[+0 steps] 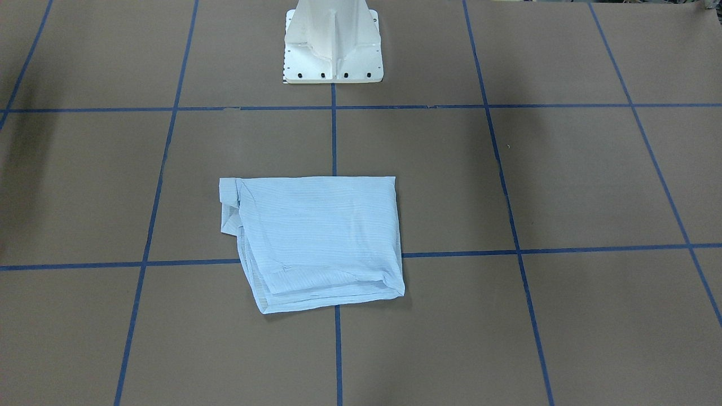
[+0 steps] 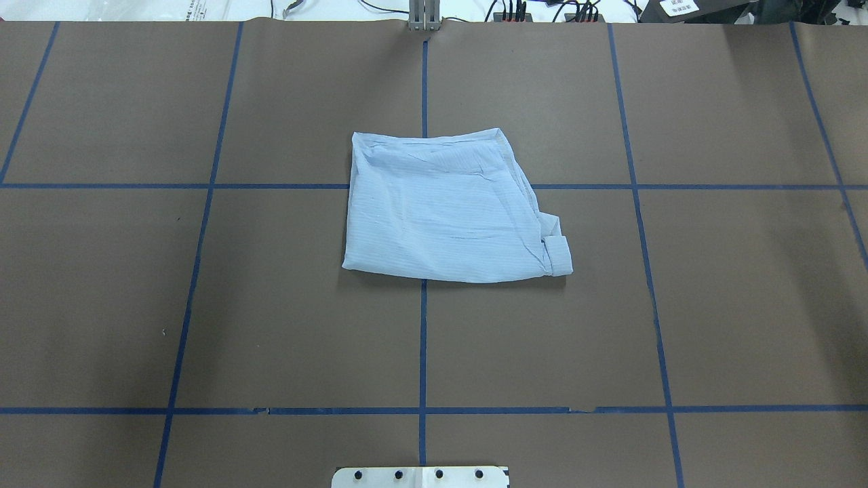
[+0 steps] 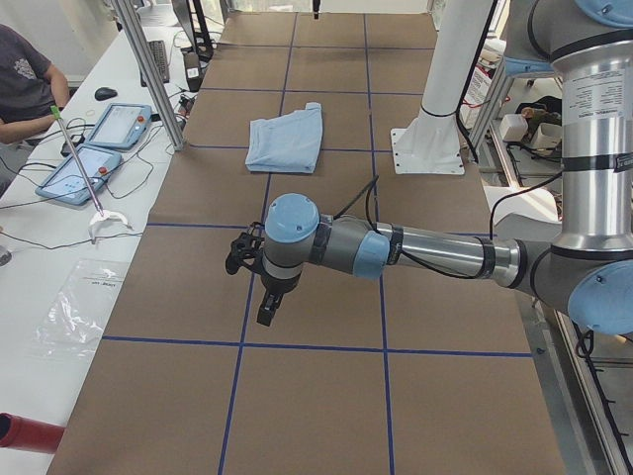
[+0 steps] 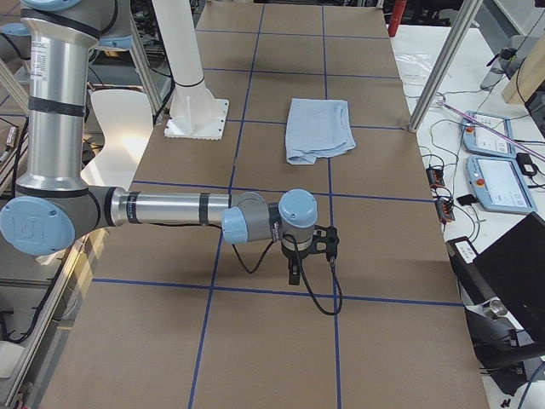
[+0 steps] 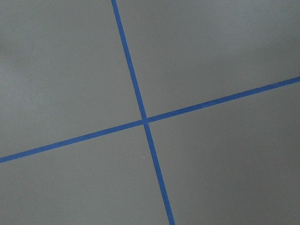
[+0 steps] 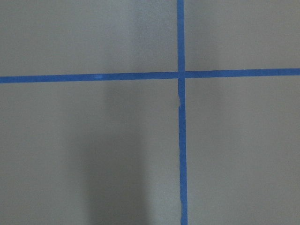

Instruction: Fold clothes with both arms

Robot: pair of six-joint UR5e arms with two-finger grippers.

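The clothes are one light-blue shirt (image 1: 316, 242) folded into a rough rectangle and lying flat at the middle of the brown table (image 2: 271, 305), with a rolled cuff at one corner. The shirt (image 3: 287, 142) is far from both arms. My left gripper (image 3: 265, 312) hangs over bare table near the left end, well short of the shirt (image 2: 447, 210). Near the right end my right gripper (image 4: 294, 274) also hangs over bare table. Whether either is open or shut I cannot tell. Both wrist views show only brown table and blue tape.
The white pedestal base (image 1: 333, 45) stands at the table's robot side, behind the shirt. Blue tape lines (image 2: 423, 339) grid the table. A person (image 3: 25, 89), tablets (image 3: 119, 127) and cables lie along the operators' side.
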